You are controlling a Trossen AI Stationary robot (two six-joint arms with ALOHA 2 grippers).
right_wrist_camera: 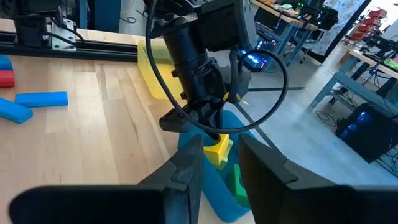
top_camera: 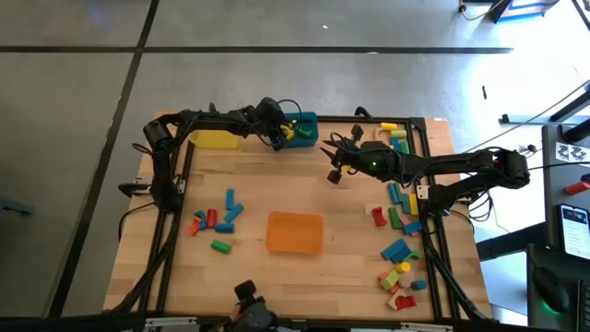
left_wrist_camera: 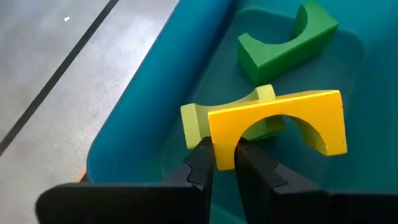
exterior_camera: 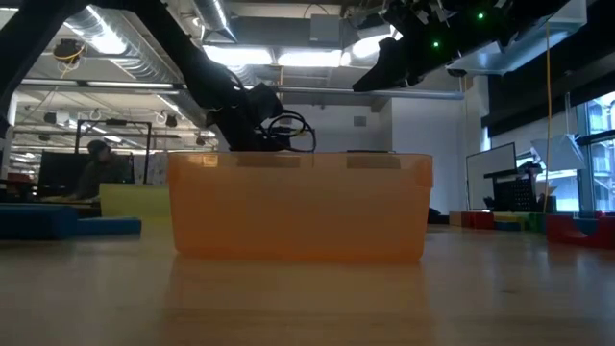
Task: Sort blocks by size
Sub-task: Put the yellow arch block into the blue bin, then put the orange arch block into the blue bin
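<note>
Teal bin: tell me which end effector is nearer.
Left. The left end effector is over the teal bin, gripping the yellow arch block; the right end effector hangs beside it.

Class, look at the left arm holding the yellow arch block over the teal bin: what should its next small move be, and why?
Probably open the fingers and let go. The left gripper is shut on one leg of the yellow arch block, which already hangs inside the teal bin, just above a pale green block and near a green arch block. The right gripper waits apart over the table.
</note>
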